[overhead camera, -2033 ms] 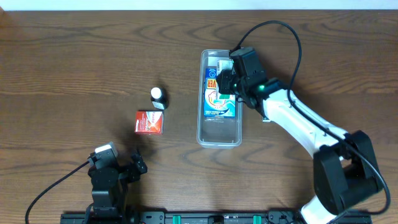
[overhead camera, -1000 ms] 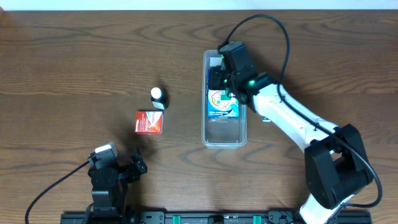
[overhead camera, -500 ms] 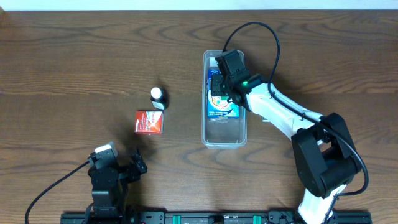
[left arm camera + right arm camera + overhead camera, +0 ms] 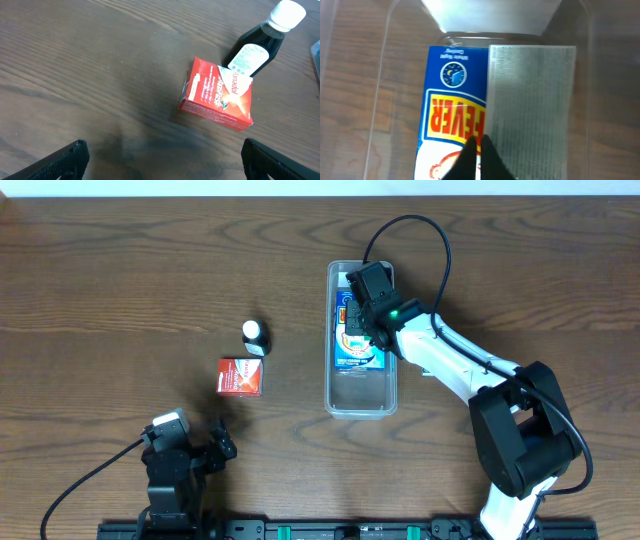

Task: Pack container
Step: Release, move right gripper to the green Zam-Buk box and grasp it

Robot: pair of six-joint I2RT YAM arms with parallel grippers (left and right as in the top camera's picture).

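Up in the upper middle of the overhead view sits the container [image 4: 361,408], long side running top to bottom of the frame, with the right hand [image 4: 479,150] dipped into its upper end. From the right wrist view its two fingers are pressed together at the bottom centre. They sit right over the seam between a blue box [image 4: 452,115] marked FEVER and a ribbed silvery flat pack [image 4: 530,115] lying partly on top of it. Nothing is nipped between them. Best guess is the arm is down there to settle those two against the end wall, leaving the lower part of the bin free, and it does look bare. Left of the container and well apart from it, a red Panadol box [image 4: 217,95] lies flat on the tabletop [image 4: 120,300]. A small dark bottle [image 4: 252,50] with a white cap sits just beside the box's upper edge. Those look like the next things to pack. The left hand [image 4: 164,152] hangs at the lower left of the overhead frame, fingers spread wide, nothing in them, pointed at that pair. Snags: the bottle crowds the box, so a grab at either could knock the other. The right arm also lies across the bin's right side, so a drop-in would want it out of the way first.
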